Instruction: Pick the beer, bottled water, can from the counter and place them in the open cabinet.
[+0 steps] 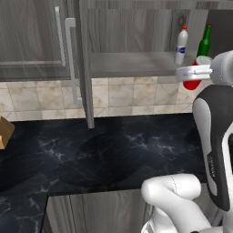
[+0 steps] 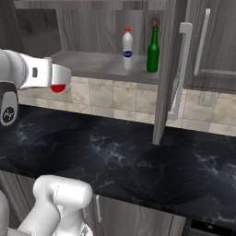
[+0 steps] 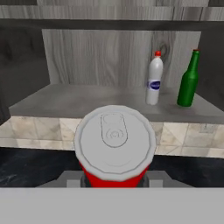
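My gripper (image 1: 193,73) is shut on the red can (image 1: 192,83), held in the air just in front of the open cabinet's shelf edge (image 1: 127,63). In the hand view the can's silvery top (image 3: 114,141) faces the camera and hides the fingertips. From the right base view the can's red body (image 2: 57,87) pokes out below the hand (image 2: 54,76). The green beer (image 1: 204,43) (image 2: 153,50) (image 3: 188,81) and the white red-capped bottled water (image 1: 181,45) (image 2: 127,50) (image 3: 154,81) stand upright side by side on the shelf (image 3: 87,100). The black counter (image 1: 113,150) lies below.
The cabinet door (image 1: 84,68) (image 2: 166,69) stands open edge-on with its silver bar handle (image 2: 182,69), jutting over the counter. A closed cabinet (image 1: 27,36) is beside it. A brown box (image 1: 4,132) sits at the far left. Beige tiles (image 2: 115,99) back the counter.
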Available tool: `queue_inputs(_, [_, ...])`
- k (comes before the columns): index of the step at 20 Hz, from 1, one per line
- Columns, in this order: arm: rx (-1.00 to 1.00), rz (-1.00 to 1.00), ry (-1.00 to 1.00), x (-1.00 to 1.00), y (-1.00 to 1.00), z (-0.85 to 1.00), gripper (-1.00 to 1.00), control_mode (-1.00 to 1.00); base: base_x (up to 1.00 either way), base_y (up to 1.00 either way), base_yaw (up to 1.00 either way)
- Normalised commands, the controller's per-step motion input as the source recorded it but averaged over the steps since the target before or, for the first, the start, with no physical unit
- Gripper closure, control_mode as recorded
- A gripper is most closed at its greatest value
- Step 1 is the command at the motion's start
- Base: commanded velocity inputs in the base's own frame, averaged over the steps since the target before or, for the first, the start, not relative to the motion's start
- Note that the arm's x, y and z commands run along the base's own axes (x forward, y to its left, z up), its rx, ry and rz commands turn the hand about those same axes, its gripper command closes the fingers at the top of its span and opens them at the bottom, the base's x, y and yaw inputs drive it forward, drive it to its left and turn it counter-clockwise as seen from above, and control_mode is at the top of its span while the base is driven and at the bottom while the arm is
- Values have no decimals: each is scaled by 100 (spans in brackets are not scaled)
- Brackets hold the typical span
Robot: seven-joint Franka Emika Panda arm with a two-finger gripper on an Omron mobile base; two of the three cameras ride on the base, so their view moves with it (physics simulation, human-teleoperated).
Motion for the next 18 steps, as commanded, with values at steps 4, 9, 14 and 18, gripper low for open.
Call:
queue_inputs(4, [0,0,0,52,0,0,100,-100,0,0,0])
queue_inputs(9, [0,0,0,57,0,0,100,-100,0,0,0])
queue_inputs(14, [0,0,0,55,0,0,100,-100,0,0,0])
queue_inputs(18, [0,0,0,49,0,0,100,-100,0,0,0])
